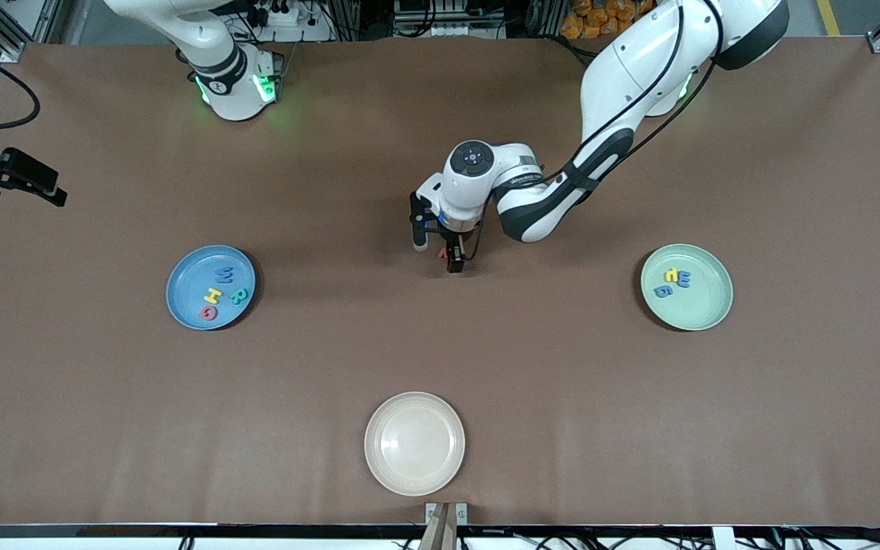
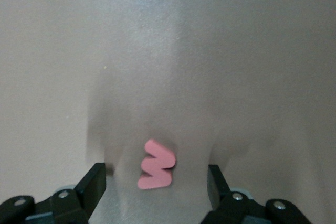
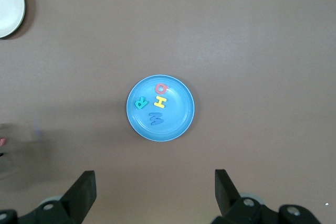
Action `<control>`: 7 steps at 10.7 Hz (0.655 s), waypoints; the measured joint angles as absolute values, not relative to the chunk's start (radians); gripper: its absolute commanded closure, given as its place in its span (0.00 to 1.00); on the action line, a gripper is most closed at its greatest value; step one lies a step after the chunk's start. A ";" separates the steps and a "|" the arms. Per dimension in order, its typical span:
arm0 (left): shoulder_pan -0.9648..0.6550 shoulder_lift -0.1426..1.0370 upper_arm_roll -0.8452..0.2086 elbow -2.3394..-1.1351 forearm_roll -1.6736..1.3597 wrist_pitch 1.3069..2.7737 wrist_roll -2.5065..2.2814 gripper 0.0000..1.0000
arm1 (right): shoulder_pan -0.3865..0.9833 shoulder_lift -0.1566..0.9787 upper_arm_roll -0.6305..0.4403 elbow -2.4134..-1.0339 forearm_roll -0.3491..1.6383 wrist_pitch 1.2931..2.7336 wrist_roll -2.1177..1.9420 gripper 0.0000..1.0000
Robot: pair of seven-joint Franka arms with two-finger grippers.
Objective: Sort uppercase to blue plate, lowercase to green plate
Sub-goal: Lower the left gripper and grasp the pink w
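The pink w (image 2: 156, 163) lies flat on the brown table near its middle. My left gripper (image 2: 156, 174) is low over it, open, with a finger (image 2: 94, 182) on each side and not touching it; it also shows in the front view (image 1: 436, 254). The blue plate (image 1: 180, 305) holds the blue W (image 1: 224, 273), yellow H (image 1: 213, 294), green R (image 1: 237, 296) and red G (image 1: 208, 312). The green plate (image 1: 703, 309) holds the small yellow letter (image 1: 671, 273), blue E (image 1: 683, 280) and blue g (image 1: 662, 291). My right gripper (image 3: 155, 182) waits open and empty high over the blue plate (image 3: 178, 124).
A cream-white plate (image 1: 415, 443) sits empty near the table's front edge, nearer to the front camera than the left gripper; it also shows in the right wrist view (image 3: 8, 3). The blue plate is toward the right arm's end, the green plate toward the left arm's end.
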State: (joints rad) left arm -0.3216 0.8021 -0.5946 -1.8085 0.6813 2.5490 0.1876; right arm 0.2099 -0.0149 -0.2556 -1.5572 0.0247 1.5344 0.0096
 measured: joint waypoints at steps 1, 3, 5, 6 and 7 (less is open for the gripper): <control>-0.325 0.807 -0.595 -1.804 0.681 2.549 0.188 0.30 | 0.210 -0.015 -0.256 -1.557 0.025 1.534 0.010 0.00; -0.330 0.809 -0.593 -1.796 0.681 2.549 0.188 0.55 | 0.210 -0.014 -0.256 -1.557 0.024 1.534 0.010 0.00; -0.336 0.809 -0.592 -1.791 0.681 2.549 0.188 0.69 | 0.210 -0.014 -0.256 -1.557 0.024 1.534 0.010 0.00; -0.339 0.809 -0.590 -1.785 0.681 2.549 0.188 0.72 | 0.209 -0.014 -0.257 -1.557 0.023 1.534 0.010 0.00; -0.339 0.809 -0.590 -1.783 0.681 2.549 0.188 0.76 | 0.207 -0.014 -0.259 -1.557 0.023 1.534 0.010 0.00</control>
State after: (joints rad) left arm -0.3390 0.8086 -0.5899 -1.7826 0.6815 2.5487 0.1880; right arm 0.2074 -0.0140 -0.2586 -1.5572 0.0232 1.5344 0.0095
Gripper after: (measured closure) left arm 0.687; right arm 0.000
